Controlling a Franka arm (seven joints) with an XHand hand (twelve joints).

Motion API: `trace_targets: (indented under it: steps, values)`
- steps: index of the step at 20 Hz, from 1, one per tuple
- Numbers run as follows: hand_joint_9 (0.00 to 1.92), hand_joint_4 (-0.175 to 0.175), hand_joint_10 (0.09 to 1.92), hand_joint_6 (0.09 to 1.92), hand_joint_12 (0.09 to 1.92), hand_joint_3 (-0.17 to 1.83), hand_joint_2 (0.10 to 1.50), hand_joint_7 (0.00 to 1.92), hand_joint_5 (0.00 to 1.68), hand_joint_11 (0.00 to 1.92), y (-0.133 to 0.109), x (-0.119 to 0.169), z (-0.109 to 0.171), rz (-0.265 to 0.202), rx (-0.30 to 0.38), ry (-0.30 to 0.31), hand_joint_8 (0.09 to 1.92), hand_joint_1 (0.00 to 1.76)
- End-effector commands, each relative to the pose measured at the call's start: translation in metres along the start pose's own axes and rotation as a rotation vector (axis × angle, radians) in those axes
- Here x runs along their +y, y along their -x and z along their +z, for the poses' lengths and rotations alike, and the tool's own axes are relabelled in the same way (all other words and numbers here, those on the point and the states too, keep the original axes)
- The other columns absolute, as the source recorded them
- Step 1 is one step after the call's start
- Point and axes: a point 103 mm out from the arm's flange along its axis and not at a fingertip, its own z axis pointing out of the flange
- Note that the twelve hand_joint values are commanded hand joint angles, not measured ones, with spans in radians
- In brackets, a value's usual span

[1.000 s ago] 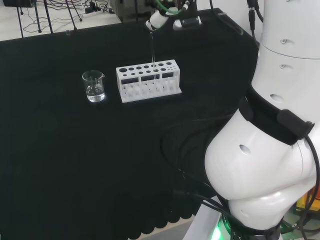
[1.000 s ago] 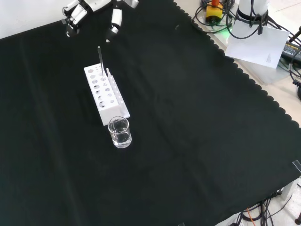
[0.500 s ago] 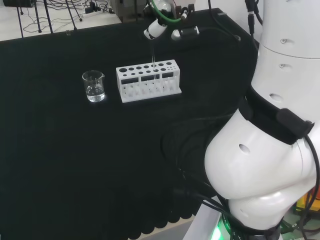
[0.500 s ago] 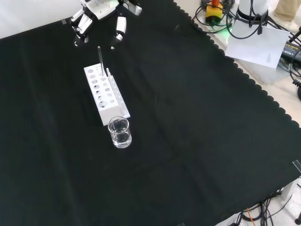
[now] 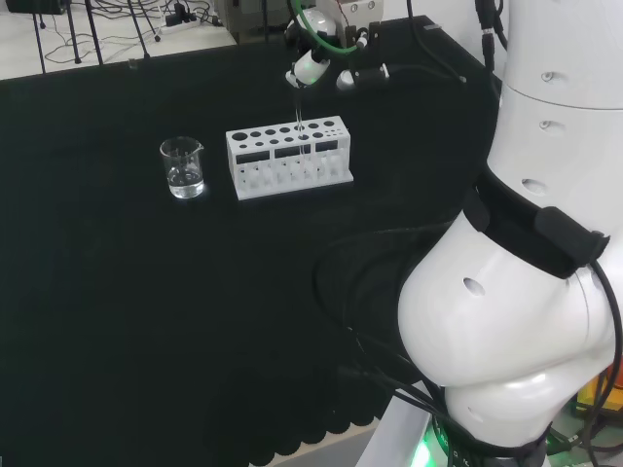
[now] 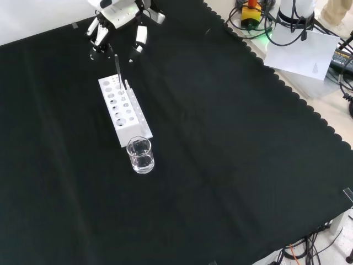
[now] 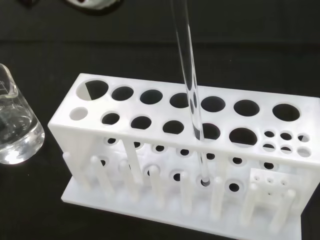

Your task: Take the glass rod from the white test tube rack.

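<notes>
On the black cloth of the desk (image 6: 231,165), toward its far left in the front view, the white test tube rack (image 6: 122,111) is standing with the glass rod (image 6: 117,70) seated in one of its holes near the far end. The rod is being held upright by the rack alone; in the wrist view its lower tip (image 7: 204,181) is resting in the base plate, and its long axis is running nearly vertical, with a slight lean.

The hand (image 6: 118,16) is being held just above and beyond the rod's top end in the front view, its fingers (image 6: 138,40) spread apart and pointing downward, gripping nothing. The rod's top is lying between the two finger groups and slightly below them, apart from both as far as can be judged. In the head view the hand (image 5: 326,60) is being seen directly over the rod (image 5: 299,117).

The coming move is judged to depend on this alignment: fingers to be lowered on either side of the vertical rod, then closed near its top.

Materials noted: rod is clear, smooth, thin and cylindrical, probably slippery; rack (image 7: 190,150) is opaque white plastic, with rows of round holes and pegs. A clear beaker (image 6: 140,155) holding some clear liquid is standing just beside the rack's near end.
</notes>
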Motion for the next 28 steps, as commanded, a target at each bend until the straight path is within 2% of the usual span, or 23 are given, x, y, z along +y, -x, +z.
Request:
trace_targets:
  steps: [1, 3, 5, 9, 16, 20, 22, 24, 28]
  values:
    - [1.10, -0.175, 0.74, 0.57, 1.29, 0.57, 0.73, 1.04, 0.57, 0.54, 0.001, 0.000, 0.011, -0.026, -0.011, 0.060, 0.74, 0.86]
    - [1.21, -0.175, 0.74, 0.74, 1.25, 0.61, 0.70, 1.16, 0.67, 0.67, 0.001, 0.000, 0.011, -0.033, -0.020, 0.091, 0.72, 0.93]
    - [1.29, -0.175, 0.73, 0.80, 1.21, 0.64, 0.68, 1.26, 0.76, 0.78, 0.001, 0.000, 0.011, -0.039, -0.024, 0.110, 0.69, 0.97]
    - [1.37, -0.175, 0.71, 0.82, 1.18, 0.68, 0.66, 1.35, 0.85, 0.89, 0.002, 0.003, 0.013, -0.049, -0.020, 0.107, 0.65, 1.02]
    - [1.41, -0.175, 0.71, 0.83, 1.16, 0.70, 0.66, 1.37, 0.85, 0.92, 0.004, 0.009, 0.018, -0.038, -0.021, 0.086, 0.64, 1.03]
    - [1.48, -0.175, 0.66, 0.83, 1.05, 0.71, 0.66, 1.38, 0.87, 1.09, 0.008, 0.010, 0.014, -0.035, -0.030, 0.092, 0.63, 1.08]
    - [1.53, -0.175, 0.63, 0.90, 0.99, 0.46, 0.83, 1.40, 0.98, 1.17, 0.008, 0.010, 0.013, -0.034, -0.030, 0.099, 0.63, 1.14]
    - [1.56, -0.175, 0.61, 0.91, 0.93, 0.26, 0.95, 1.42, 1.03, 1.24, 0.009, 0.010, 0.013, -0.037, -0.021, 0.104, 0.62, 1.16]
    - [1.58, -0.175, 0.61, 0.91, 0.89, 0.17, 1.00, 1.43, 1.04, 1.31, 0.001, 0.013, 0.013, -0.047, -0.032, 0.089, 0.62, 1.17]
